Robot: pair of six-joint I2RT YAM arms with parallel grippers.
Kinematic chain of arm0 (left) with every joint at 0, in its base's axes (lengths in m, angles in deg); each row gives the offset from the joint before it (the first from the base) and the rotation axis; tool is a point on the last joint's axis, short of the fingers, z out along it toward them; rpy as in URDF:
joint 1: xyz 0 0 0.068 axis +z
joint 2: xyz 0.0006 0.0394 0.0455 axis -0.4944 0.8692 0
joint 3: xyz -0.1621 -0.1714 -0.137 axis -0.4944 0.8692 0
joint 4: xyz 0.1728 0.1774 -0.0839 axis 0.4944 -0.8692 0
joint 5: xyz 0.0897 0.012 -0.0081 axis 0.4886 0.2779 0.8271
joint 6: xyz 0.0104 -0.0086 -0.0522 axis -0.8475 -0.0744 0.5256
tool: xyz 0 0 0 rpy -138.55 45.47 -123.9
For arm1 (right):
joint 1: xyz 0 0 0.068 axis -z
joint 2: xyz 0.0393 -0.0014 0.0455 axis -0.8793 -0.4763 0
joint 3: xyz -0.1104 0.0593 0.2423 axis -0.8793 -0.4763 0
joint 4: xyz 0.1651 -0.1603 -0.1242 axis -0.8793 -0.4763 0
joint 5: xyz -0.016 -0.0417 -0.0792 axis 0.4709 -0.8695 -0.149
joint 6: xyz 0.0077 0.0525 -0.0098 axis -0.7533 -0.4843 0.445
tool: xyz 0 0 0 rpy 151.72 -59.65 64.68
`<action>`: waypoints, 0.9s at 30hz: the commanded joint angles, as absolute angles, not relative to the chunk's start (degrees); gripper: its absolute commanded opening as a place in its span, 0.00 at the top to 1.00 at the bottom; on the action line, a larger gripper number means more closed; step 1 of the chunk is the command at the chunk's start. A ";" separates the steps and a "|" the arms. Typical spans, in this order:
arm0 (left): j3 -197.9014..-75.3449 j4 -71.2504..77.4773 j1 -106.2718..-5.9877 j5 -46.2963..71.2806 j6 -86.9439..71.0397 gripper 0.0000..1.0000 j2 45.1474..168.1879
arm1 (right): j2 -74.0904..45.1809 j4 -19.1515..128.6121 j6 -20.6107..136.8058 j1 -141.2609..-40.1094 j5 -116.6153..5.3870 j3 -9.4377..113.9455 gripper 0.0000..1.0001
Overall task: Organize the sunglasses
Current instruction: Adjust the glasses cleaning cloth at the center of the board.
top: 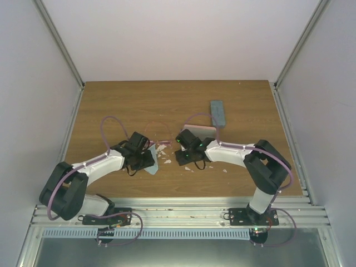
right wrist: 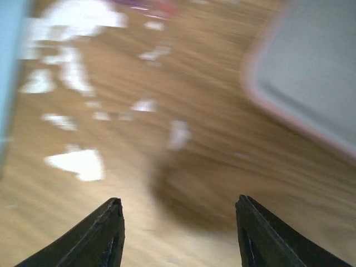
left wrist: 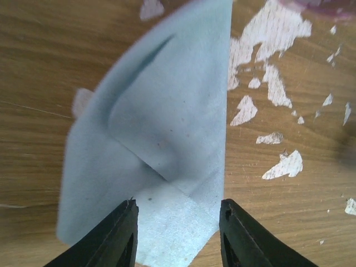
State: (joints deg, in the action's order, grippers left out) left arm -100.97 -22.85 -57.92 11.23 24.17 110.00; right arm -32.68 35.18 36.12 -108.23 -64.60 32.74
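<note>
Although both arms are already at the middle of the table point(top: 250, 100), the task looks to me hardly begun. No pair of sunglasses is in a case or in a grip.

The pink sunglasses point(right wrist: 150, 6) lie on the wood, well ahead of the right pincer point(right wrist: 178, 233) and a little to its left. In that view they are only a blurred pink streak. The black pair I cannot find in any view; it may be hidden under an arm. The pink case point(right wrist: 311, 67) lies ahead of the right pincer on its right side. The blue-grey case point(top: 218, 113) lies further beyond it. Whether either case is open I cannot tell. So both pairs are left to be put away, as far as I can judge.

The left arm is bent at the elbow and reaches inward, with its wrist low. The left pincer point(left wrist: 178, 233) points down at the light blue cloth point(left wrist: 167, 128), which spreads just ahead of it and runs between its fingers. Its jaws stand moderately apart and grip nothing. The right arm mirrors this pose from the other side. Its pincer hangs low over bare wood, the jaws about half apart, with nothing between them.
</note>
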 commanded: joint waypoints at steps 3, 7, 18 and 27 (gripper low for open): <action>-101.58 -25.71 -57.34 22.79 28.05 0.60 101.05 | -38.81 35.90 37.76 -115.78 -57.19 41.82 0.46; -100.87 -27.72 -56.16 27.01 30.75 0.60 93.47 | -45.54 33.62 38.22 -118.87 -56.71 49.17 0.48; -101.19 -26.91 -55.65 32.02 34.57 0.62 84.83 | -52.28 27.03 36.81 -120.98 -62.61 56.75 0.94; -97.64 -17.93 -55.73 23.23 30.28 0.58 87.41 | -39.55 29.55 33.79 -120.65 -62.22 45.89 0.99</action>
State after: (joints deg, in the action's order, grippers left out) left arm -100.40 -25.93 -55.87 27.37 32.43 86.44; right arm -46.71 29.59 35.55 -120.67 -62.50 50.46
